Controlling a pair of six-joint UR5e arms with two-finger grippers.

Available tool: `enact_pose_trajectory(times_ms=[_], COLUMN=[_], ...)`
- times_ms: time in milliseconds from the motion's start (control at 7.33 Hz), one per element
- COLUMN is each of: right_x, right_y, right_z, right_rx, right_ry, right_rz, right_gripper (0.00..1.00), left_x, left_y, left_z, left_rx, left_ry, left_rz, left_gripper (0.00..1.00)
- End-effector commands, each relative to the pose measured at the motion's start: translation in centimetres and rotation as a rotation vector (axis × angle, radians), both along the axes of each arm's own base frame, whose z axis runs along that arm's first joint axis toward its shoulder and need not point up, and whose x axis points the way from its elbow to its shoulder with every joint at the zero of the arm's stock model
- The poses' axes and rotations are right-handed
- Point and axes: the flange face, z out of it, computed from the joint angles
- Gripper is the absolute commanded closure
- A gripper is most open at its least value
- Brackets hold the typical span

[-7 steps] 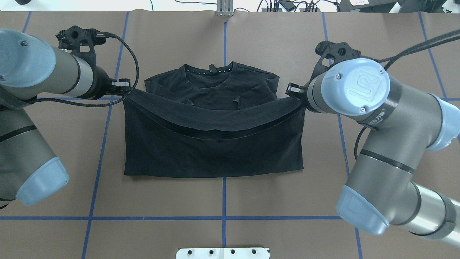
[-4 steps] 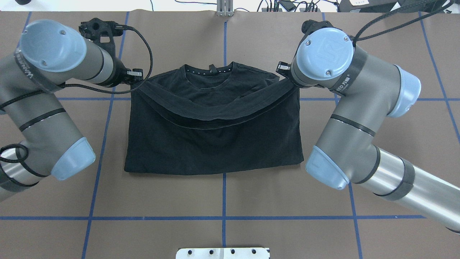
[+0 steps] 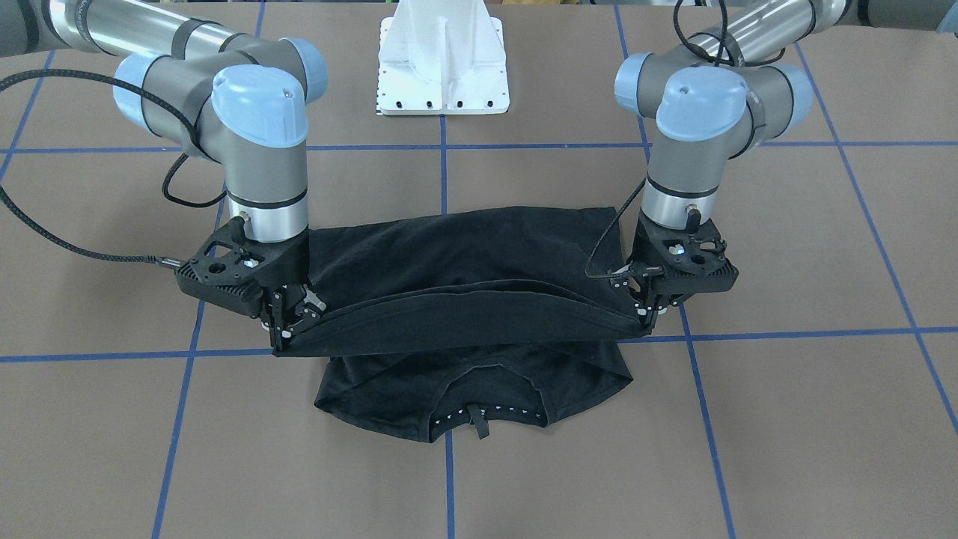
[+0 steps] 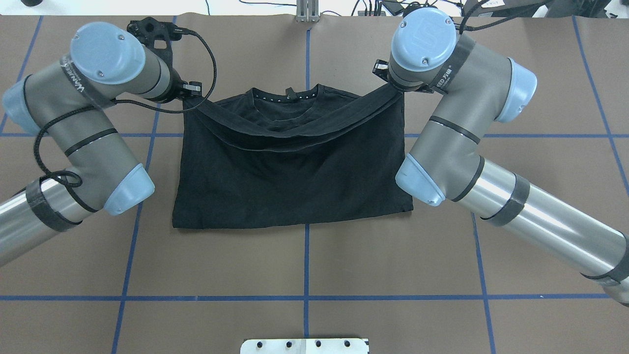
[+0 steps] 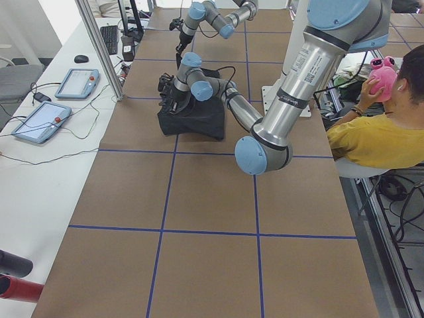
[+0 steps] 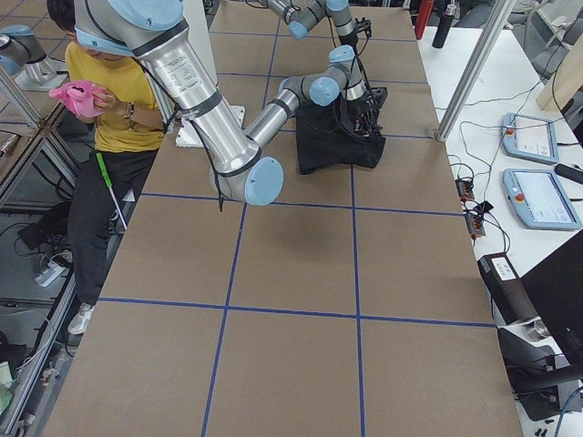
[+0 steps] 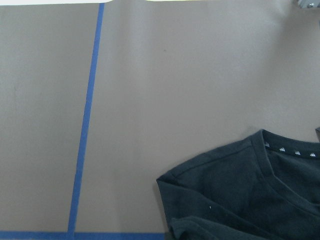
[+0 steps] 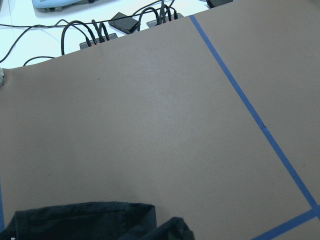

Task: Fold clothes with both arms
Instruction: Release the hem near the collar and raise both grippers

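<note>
Both grippers are closed on cloth: I see my left gripper (image 3: pixel 647 320) pinching 1 corner of the black T-shirt (image 4: pixel 295 182) hem and my right gripper (image 3: pixel 283 337) pinching the other. Between the 2, the hem hangs in a sagging band, lifted off the brown table (image 4: pixel 393 265). Its collar (image 3: pixel 498 412) lies just past the fingertips, and the rest lies flat behind them, toward the base.
</note>
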Motion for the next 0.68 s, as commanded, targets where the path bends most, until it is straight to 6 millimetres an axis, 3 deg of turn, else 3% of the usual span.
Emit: enact_pose_trajectory(times_ms=[0, 273, 545], right_x=[-2.0, -3.2, -3.4], right_y=[-2.8, -3.5, -3.5], right_z=[3.2, 5.4, 5.8], right_rx=[-0.001, -0.010, -0.001], right_ry=[0.003, 0.012, 0.027], right_rz=[0.002, -0.005, -0.026], right_gripper=[1.00, 1.00, 1.00], left_x=[2.3, 5.1, 5.7], left_y=[-3.3, -5.7, -5.7], left_z=[4.2, 7.8, 9.0], left_rx=[0.003, -0.003, 0.003], left_ry=[-0.039, -0.061, -0.058], left_rz=[-0.012, -0.017, -0.009], left_gripper=[1.00, 1.00, 1.00])
